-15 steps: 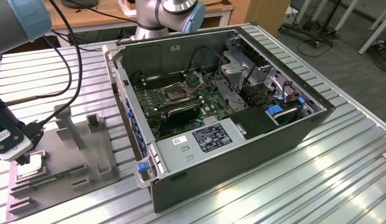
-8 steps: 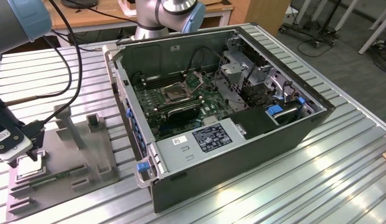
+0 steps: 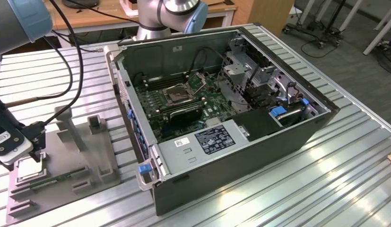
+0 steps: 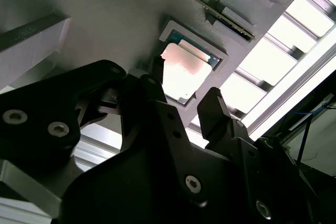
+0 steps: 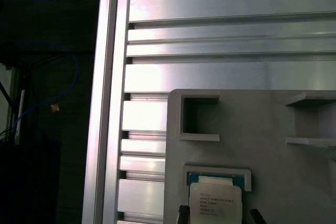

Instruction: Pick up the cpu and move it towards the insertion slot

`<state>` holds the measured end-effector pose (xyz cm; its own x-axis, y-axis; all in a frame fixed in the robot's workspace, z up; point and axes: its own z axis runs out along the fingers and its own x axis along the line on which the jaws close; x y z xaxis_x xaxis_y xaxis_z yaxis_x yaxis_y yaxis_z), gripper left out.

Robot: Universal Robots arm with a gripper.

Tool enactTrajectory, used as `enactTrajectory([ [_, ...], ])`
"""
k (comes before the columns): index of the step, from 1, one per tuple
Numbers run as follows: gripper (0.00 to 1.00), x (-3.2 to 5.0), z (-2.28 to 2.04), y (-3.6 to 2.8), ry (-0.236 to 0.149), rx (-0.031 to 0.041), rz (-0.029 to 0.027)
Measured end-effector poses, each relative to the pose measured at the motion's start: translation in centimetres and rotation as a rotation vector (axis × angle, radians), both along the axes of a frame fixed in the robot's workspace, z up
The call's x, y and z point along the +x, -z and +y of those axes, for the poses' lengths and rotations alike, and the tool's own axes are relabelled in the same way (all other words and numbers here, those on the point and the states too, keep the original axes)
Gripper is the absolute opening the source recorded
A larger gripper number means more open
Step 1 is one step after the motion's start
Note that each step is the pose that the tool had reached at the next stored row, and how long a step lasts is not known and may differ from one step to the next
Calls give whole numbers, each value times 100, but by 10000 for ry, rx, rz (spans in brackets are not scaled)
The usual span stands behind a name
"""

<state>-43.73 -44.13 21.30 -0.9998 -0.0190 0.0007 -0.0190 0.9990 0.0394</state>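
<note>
The cpu (image 3: 30, 169) lies flat in a square recess of the grey plastic tray (image 3: 88, 156) at the exterior view's left. It is a small silvery square (image 4: 185, 66) with a green-teal rim (image 5: 215, 203). My gripper (image 3: 28, 160) hangs right over it, open, with one dark fingertip (image 4: 157, 69) on one side of the chip and the other (image 4: 212, 100) on the opposite side; a small gap shows at each side (image 5: 218, 214). The insertion slot (image 3: 180, 93) is a metal-framed square socket on the green motherboard inside the open computer case, far from the gripper.
The computer case (image 3: 246, 156) lies open on the ribbed aluminium table (image 3: 321, 179). A green memory stick (image 3: 53, 179) rests in the tray beside upright grey posts (image 3: 66, 125). Black cables (image 3: 69, 71) hang from the arm. The table's edge (image 5: 107, 103) runs near the tray.
</note>
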Motion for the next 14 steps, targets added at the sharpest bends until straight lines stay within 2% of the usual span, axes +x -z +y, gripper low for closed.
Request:
enactTrajectory([
  [7,55,0,0,1,-1,0,-1],
  [8,61,0,0,1,-1,0,0],
  [14,61,0,0,8,0,0,0],
])
